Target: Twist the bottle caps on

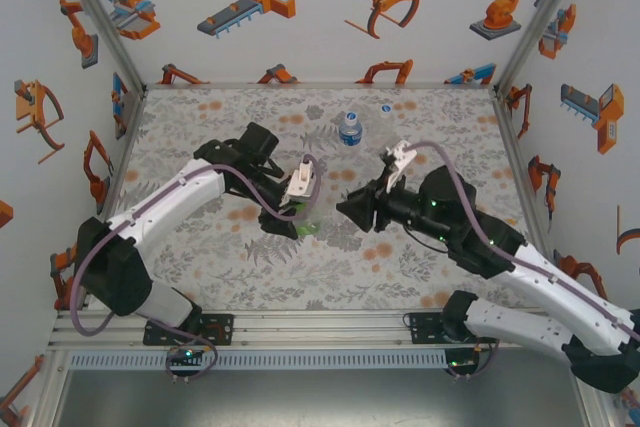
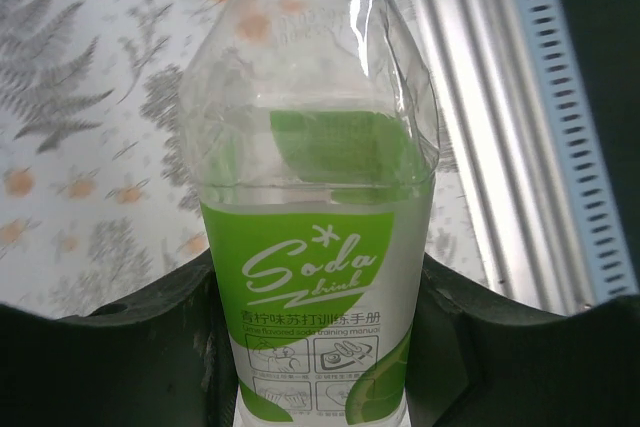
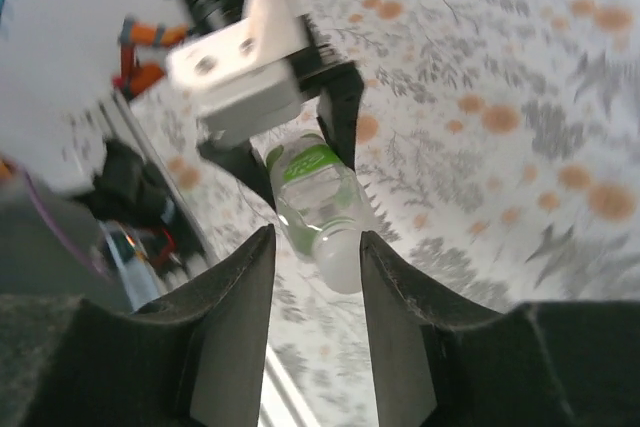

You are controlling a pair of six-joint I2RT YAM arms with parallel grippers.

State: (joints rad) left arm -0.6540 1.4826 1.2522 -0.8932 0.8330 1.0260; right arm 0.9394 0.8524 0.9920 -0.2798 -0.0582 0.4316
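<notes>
L pincer (image 2: 320,347) clenched on green-label bottle (image 2: 318,197), body btwn jaws. R pincer (image 3: 316,267) flanks bottle's top end; grip can't tell.

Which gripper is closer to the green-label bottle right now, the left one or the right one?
Left. The left gripper is clamped around the green-label bottle, holding its body. The right gripper faces the bottle's top end, with its jaws apart.

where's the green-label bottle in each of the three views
top external: green-label bottle at table centre, at the left arm's tip.
left wrist: green-label bottle mid-frame, upright, between the left fingers.
right wrist: green-label bottle centre, tilted, seen between the right fingers.
shared landmark: the floral table cover.
</notes>
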